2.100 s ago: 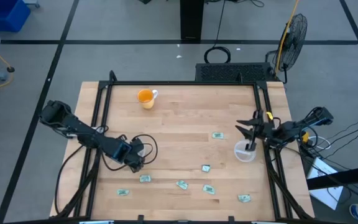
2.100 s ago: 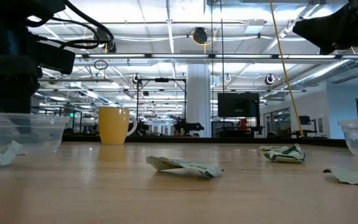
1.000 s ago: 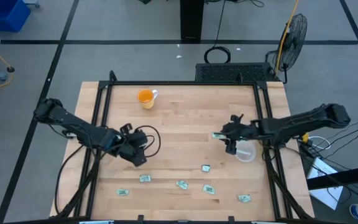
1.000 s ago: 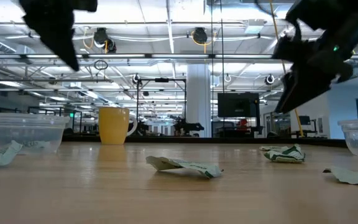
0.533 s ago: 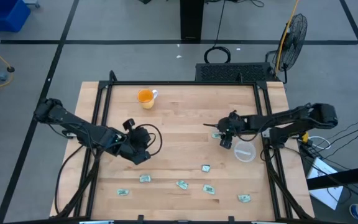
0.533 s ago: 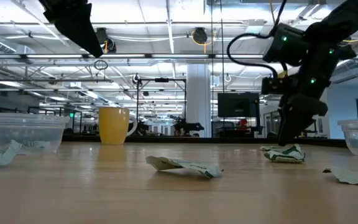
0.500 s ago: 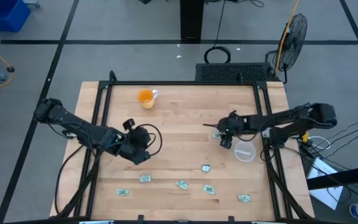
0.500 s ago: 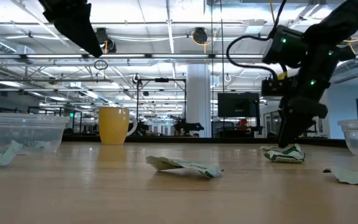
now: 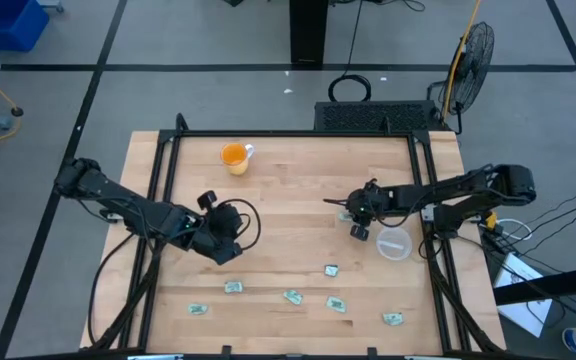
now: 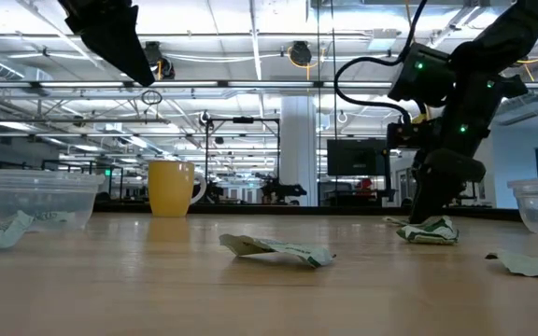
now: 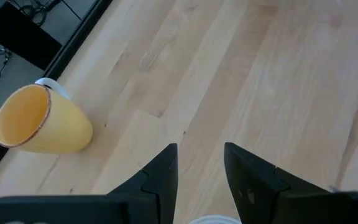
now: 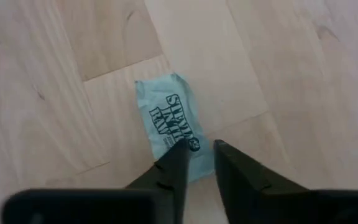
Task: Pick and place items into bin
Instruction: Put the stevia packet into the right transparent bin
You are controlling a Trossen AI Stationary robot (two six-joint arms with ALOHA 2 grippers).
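Packet under the pincer: a small green-and-white packet [image 12: 173, 127] lies flat on the wooden counter [image 9: 288, 190], right side, just beside the clear cup [image 9: 394, 243].
Right pincer: the right pincer [image 12: 196, 158] is down at this packet, and its two dark tips sit at the packet's near edge. The tips are only a little apart, with a thin gap. They are not clamped on the packet.
Same spot from above: the right pincer [image 9: 349, 209] covers most of the packet there, so only the arm and a bit of green show.
Same spot from table height: the packet [image 10: 428, 231] lies crumpled on the counter with the dark arm right above it.
Other packets: six more lie toward the front edge, such as one [image 9: 331, 270] in the middle and one [image 9: 393, 319] at the right front corner.
Left pincer: the left pincer [image 11: 199, 165] hangs above the counter on the left side, holding nothing. Its tips are a little apart.
Left cup: another clear cup [image 10: 37, 196] stands on the left side.
Orange mug: it [image 9: 234, 156] stands near the back edge, well apart from both arms.
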